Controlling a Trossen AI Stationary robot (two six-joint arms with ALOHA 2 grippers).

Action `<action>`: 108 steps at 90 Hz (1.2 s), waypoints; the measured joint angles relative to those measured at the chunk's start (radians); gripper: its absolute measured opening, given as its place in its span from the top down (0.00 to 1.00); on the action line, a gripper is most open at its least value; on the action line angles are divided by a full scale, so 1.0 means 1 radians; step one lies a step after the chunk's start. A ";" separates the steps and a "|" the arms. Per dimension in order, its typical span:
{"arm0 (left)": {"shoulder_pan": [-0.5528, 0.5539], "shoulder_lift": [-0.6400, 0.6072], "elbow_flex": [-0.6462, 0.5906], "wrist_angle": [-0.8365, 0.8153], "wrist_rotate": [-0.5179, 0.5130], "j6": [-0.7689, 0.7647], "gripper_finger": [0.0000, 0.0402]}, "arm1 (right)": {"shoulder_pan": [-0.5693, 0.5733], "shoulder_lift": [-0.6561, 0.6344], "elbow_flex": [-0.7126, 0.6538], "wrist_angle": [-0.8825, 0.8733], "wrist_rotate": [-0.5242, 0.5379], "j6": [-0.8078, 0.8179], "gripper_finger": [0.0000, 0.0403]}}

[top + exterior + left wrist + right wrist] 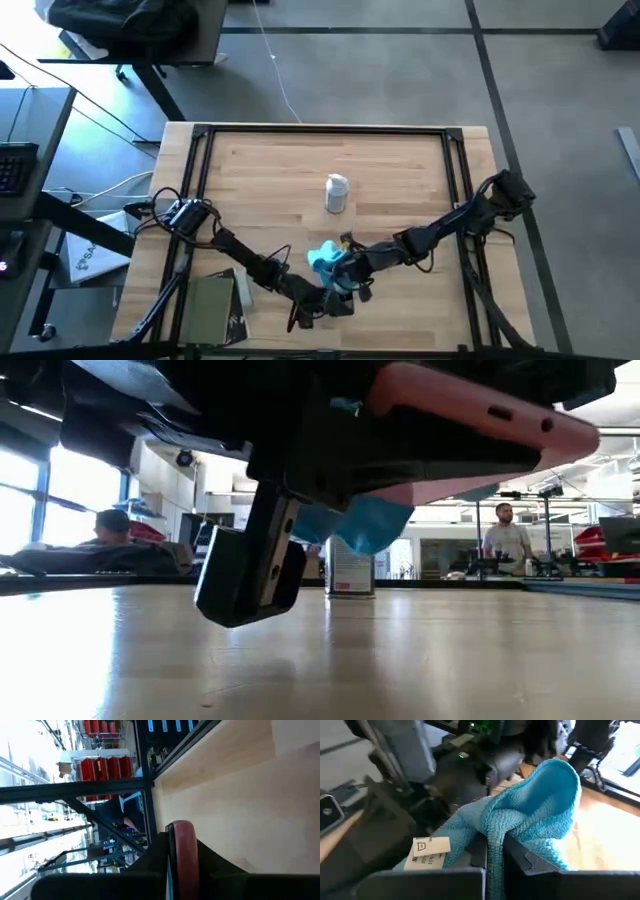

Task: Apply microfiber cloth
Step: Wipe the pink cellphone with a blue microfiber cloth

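While both arms meet near the lower middle of the high view, the lines below take each thing in turn.

Right gripper (492,862): clamped narrow on the cloth (530,810); in its wrist view the fabric is pinched between the two dark fingers, and the rest bunches up in a loose fold with a white label (427,852) hanging to one side.

Left gripper (325,303): closed on a pink object (182,855), which its wrist view shows squeezed edge-on between the fingers.

Why held this way: judging by the task, one arm likely steadies the pink object in the air so the other can bring the cloth against it and wipe. Holding it up off the table leaves its faces free.

Cloth relative to the pink object: in the low view the cloth (365,525) hangs just beneath and behind the pink object (480,420), close enough that they look to be touching, though contact itself I cannot confirm. In the high view the cloth (325,258) sits just up and left of where the grippers meet.

Cloth relative to the table (400,170): lifted clear of the wood, in the lower middle of the high view.

Bottle (337,193): upright at the centre of the table, well apart from both grippers.

Room beyond: a person (505,540) stands at right in the low view.
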 joint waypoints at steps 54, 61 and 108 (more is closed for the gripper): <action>0.010 0.000 0.000 0.044 -0.105 -0.132 0.96 | 0.092 -0.072 0.000 -0.219 -0.014 0.253 1.00; 0.010 0.000 0.000 0.064 -0.135 -0.128 0.96 | 0.111 -0.101 -0.001 -0.258 -0.006 0.288 1.00; -0.048 -0.010 0.000 0.262 -0.586 -0.184 0.96 | 0.296 -0.313 -0.003 -0.602 0.192 0.613 1.00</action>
